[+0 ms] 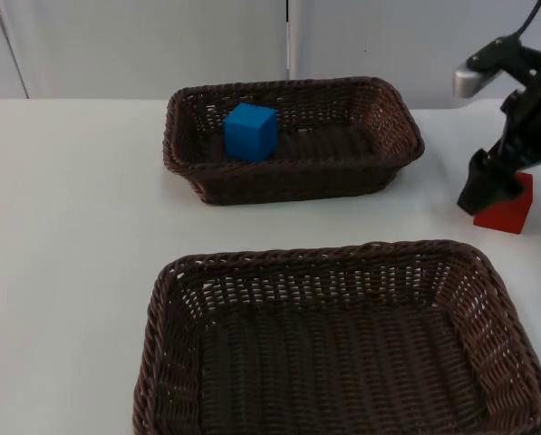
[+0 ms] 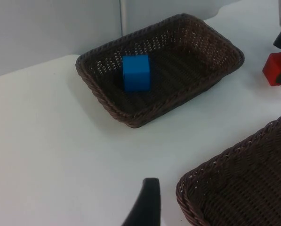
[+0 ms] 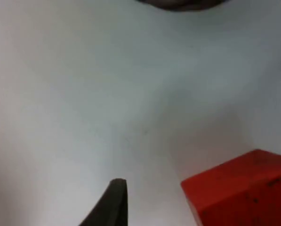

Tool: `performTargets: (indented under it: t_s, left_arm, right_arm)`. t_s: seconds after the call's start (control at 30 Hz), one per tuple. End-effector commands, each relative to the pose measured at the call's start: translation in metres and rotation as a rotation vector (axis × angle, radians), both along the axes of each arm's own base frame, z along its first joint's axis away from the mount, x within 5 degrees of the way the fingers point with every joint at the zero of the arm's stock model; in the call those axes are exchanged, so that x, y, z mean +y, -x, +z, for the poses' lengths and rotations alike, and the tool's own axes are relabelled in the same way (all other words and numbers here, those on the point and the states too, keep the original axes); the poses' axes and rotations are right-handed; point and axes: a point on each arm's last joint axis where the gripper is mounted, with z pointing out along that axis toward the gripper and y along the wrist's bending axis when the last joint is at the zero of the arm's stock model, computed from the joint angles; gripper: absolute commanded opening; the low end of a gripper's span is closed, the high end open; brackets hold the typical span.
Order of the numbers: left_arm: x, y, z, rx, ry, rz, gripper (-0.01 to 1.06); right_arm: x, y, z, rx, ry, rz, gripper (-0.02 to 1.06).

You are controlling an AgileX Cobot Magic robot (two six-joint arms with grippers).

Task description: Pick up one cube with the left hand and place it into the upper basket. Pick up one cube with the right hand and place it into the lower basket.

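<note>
On the left of the white surface (image 1: 71, 227) the left arm waits, one black tip of the left claw (image 2: 145, 205) hanging above bare surface near the lower basket (image 1: 342, 344); how far that claw is open I cannot tell. The blue cube (image 1: 250, 131) already sits in the upper basket (image 1: 293, 136), so the left-hand half looks finished. The lower basket has no cube in it. At the far right the right claw (image 1: 489, 186) is down at the red cube (image 1: 507, 208), which stands on the surface to the right of the upper basket; the claw is open and does not grip it yet. The step in hand appears to be the grasp: centre the cube between the fingers, close squarely on flat faces, lift straight, then carry it over the lower basket's rim.
</note>
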Motion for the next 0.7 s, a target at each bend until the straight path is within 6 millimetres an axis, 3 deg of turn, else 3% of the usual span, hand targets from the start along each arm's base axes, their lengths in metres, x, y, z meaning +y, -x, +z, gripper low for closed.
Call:
performTargets:
  t_s: [0.0,0.27,0.67]
  left_arm:
    - [0.000,0.000,0.001,-0.003,0.014,0.008,0.79]
    - [0.000,0.000,0.000,-0.004,0.011,0.008,0.79]
    - [0.001,0.000,0.000,-0.005,0.002,0.008,0.79]
  right_arm:
    - [0.001,-0.003,-0.004,-0.017,0.014,0.014,1.05]
    - [0.001,-0.005,-0.026,0.007,0.032,0.022,1.03]
    - [-0.001,-0.006,-0.025,-0.004,0.058,0.038,0.92]
